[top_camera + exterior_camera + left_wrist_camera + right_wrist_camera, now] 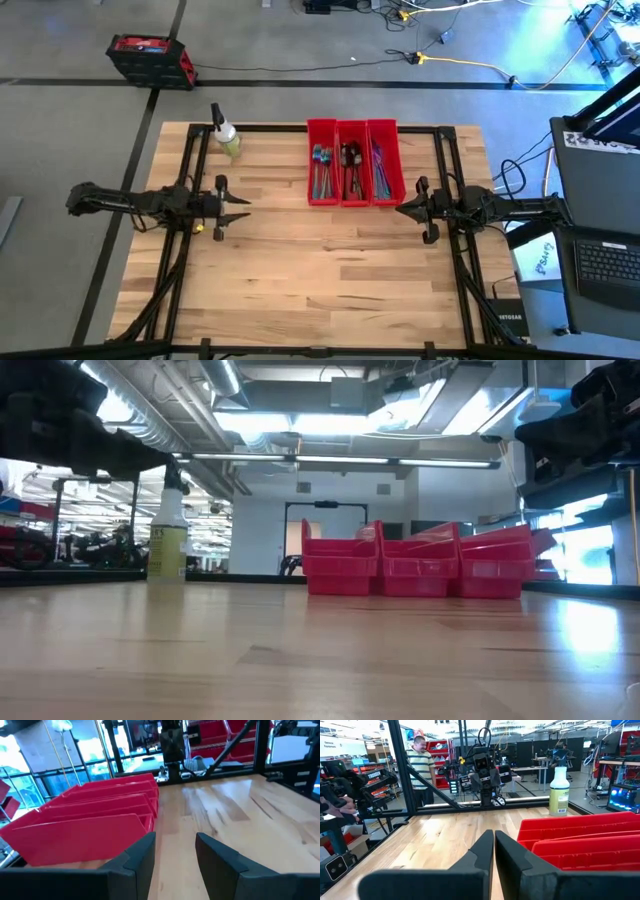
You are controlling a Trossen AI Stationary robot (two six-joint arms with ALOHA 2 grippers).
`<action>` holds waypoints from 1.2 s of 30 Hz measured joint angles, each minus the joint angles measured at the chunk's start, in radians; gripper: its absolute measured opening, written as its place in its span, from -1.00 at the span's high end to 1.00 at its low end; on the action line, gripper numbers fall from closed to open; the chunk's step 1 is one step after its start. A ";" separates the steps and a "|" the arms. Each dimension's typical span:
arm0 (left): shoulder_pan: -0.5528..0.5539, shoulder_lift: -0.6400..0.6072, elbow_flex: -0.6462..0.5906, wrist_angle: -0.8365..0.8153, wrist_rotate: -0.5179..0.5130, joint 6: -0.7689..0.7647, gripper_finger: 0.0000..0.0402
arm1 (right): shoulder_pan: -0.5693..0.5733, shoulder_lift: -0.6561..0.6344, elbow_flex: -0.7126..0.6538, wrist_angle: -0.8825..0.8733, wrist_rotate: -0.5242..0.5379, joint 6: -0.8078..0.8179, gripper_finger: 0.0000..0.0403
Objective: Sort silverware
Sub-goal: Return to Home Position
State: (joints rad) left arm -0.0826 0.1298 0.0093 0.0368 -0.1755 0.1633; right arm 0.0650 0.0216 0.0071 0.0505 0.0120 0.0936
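Note:
Three long red bins (352, 160) stand side by side at the middle of the table's far half. The silverware lies inside them: blue-teal pieces in the left bin (321, 170), darker pieces in the middle bin (351, 168), thin bluish ones in the right bin (381, 172). My left gripper (240, 205) hovers level at the table's left side, pointing toward the bins, open with nothing between its fingers (175, 840). My right gripper (403, 208) hovers level just right of the bins, shut and empty (494, 836).
A spray bottle (226, 135) with yellowish liquid stands upright at the far left of the table. Bare wood stretches across the near half (320, 290). A laptop (605, 270) sits off the table's right edge. A person (421, 767) stands beyond the table's left side.

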 joint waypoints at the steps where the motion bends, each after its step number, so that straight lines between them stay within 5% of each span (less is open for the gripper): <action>1: 0.000 -0.005 0.000 0.000 0.000 -0.001 0.37 | 0.000 0.000 0.000 0.000 0.000 0.000 1.00; 12: -0.001 -0.128 0.000 0.001 -0.006 0.003 0.37 | 0.000 0.000 0.000 -0.001 0.000 -0.002 1.00; 17: -0.003 -0.127 0.003 -0.034 0.143 -0.025 0.37 | 0.000 0.000 0.000 -0.019 0.000 -0.002 1.00; 22: -0.002 -0.127 0.003 -0.035 0.164 -0.051 0.37 | 0.000 0.000 0.000 -0.005 0.000 -0.002 1.00; 36: -0.002 -0.126 0.005 -0.028 0.089 -0.084 0.37 | 0.000 0.000 0.000 0.018 0.006 -0.041 1.00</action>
State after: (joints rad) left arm -0.0841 0.0036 0.0139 0.0090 -0.0870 0.0789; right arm 0.0650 0.0216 0.0074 0.0681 0.0178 0.0528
